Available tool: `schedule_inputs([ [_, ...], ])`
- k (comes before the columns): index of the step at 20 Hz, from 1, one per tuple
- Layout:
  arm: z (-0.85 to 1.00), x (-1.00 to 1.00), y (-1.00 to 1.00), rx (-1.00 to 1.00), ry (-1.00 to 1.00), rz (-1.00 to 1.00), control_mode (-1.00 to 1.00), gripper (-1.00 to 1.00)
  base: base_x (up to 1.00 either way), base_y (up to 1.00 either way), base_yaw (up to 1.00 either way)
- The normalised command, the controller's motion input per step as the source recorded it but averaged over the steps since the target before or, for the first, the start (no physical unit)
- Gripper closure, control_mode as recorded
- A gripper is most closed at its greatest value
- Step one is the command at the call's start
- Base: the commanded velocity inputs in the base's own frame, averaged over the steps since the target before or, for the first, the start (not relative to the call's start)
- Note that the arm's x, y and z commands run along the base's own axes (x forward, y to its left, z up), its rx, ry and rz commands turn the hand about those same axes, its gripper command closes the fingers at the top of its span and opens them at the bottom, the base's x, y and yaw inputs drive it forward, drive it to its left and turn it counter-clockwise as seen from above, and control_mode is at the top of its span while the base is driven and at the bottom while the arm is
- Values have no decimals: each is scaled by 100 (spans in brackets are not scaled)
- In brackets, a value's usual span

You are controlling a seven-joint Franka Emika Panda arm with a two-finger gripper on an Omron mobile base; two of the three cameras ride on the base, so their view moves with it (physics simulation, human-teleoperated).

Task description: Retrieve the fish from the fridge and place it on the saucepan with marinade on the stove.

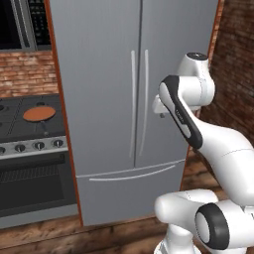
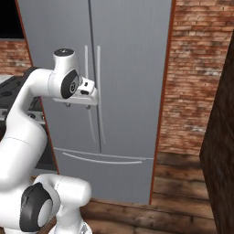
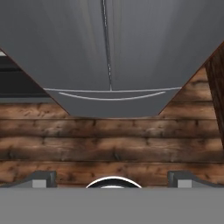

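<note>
On the left, the stove (image 1: pixel 30 124) carried the saucepan (image 1: pixel 39 115), with the flat reddish-brown marinade (image 1: pixel 38 113) lying as a disc inside it, and a row of black knobs (image 1: pixel 31 146) ran along its front. Just right of the stove stood the fridge (image 1: pixel 109 89), both doors shut, so the fish could not be seen. Further right, the gripper (image 3: pixel 112 178) hung in front of the fridge doors, pointing down at the wooden floor (image 3: pixel 109 144), its fingers (image 3: pixel 42 178) spread wide and holding nothing. A brick wall (image 2: pixel 196 77) closed the right side.
</note>
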Motion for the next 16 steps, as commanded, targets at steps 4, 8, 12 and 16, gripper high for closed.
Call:
schedule_inputs([
  [4, 0, 0, 0, 0, 0, 0, 100, -100, 0, 0, 0],
  [8, 0, 0, 0, 0, 0, 0, 100, -100, 0, 0, 0],
  [12, 0, 0, -1, 0, 0, 0, -100, -100, 0, 0, 0],
  [16, -3, 0, -16, 0, -16, 0, -100, -100, 0, 0, 0],
])
